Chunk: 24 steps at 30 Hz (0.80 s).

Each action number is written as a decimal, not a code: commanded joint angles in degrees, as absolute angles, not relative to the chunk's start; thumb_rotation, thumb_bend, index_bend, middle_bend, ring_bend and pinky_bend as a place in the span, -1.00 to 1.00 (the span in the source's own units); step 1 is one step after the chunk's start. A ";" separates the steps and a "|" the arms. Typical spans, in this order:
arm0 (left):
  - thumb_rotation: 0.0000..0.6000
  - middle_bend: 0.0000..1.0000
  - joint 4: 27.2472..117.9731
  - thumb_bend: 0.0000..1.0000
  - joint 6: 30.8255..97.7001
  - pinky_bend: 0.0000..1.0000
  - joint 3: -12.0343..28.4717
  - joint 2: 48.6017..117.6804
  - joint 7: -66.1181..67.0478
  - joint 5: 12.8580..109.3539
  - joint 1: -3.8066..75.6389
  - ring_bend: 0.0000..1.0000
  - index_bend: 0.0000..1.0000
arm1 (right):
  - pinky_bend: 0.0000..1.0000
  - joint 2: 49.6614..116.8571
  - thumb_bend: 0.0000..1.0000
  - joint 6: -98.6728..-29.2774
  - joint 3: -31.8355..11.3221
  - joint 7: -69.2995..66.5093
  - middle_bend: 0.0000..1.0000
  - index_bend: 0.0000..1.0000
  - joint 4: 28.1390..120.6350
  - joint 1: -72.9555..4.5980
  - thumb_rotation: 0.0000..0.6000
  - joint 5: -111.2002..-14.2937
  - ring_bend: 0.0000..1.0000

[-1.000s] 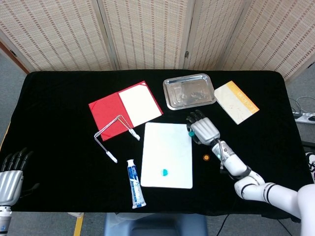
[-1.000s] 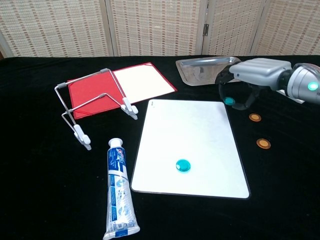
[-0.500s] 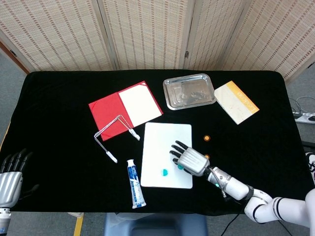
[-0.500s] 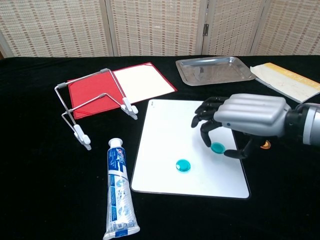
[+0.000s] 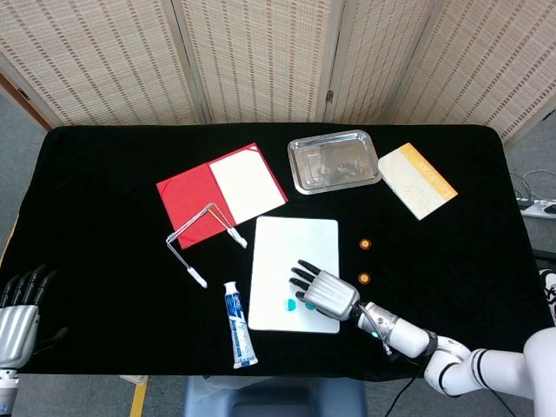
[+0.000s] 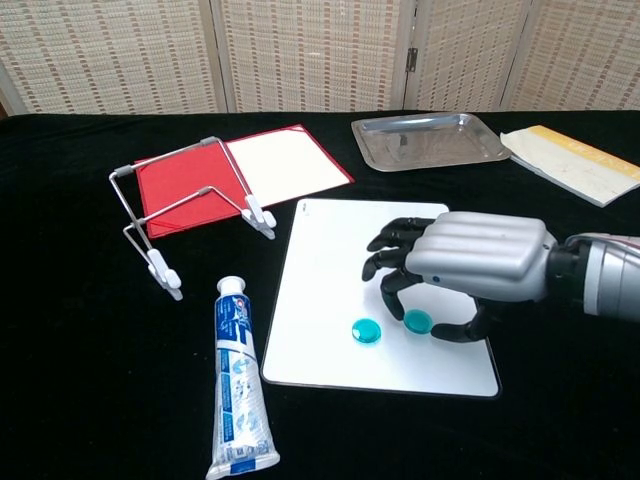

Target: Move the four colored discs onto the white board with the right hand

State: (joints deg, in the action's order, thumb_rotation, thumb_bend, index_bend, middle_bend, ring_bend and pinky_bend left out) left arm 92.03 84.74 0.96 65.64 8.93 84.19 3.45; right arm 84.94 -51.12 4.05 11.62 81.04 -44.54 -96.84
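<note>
Your right hand pinches a teal disc low over the white board; release it flat, clear of the other disc.

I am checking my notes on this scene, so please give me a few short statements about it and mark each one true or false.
1. One teal disc lies on the white rectangular board, and the right hand holds the other just above it. True.
2. Both small orange discs are on the board. False: they lie on the black cloth, right of it.
3. The right hand is over the board. True.
4. The toothpaste tube lies in the metal tray. False: it lies on the cloth, left of the board.
</note>
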 commanded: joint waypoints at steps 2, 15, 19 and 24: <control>1.00 -0.96 91.83 -0.59 84.71 -1.00 0.94 65.74 8.75 84.17 3.40 -0.87 -0.79 | -1.00 85.35 -0.15 -50.61 4.03 12.08 -0.60 -0.07 81.00 -44.85 1.00 -96.83 -0.87; 1.00 -0.96 90.67 -0.59 84.66 -1.00 0.95 66.10 7.68 84.06 3.23 -0.87 -0.79 | -1.00 86.00 -0.15 -49.91 3.60 13.53 -0.61 -0.17 81.43 -45.39 1.00 -96.34 -0.89; 1.00 -0.96 90.36 -0.59 84.64 -1.00 0.92 66.17 7.39 84.07 3.18 -0.87 -0.79 | -1.00 85.92 -0.15 -49.90 3.58 13.80 -0.61 -0.21 81.69 -45.40 1.00 -96.20 -0.89; 1.00 -0.96 90.12 -0.59 84.71 -1.00 0.98 66.23 7.03 84.21 3.19 -0.87 -0.79 | -1.00 84.46 -0.15 -52.26 2.79 14.27 -0.61 -0.31 82.22 -44.49 1.00 -95.76 -0.89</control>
State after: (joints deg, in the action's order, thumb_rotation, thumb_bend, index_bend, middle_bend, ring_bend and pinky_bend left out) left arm 90.12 84.71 0.98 66.23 7.04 84.21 3.18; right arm 85.04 -51.58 3.12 13.98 82.02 -44.89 -96.04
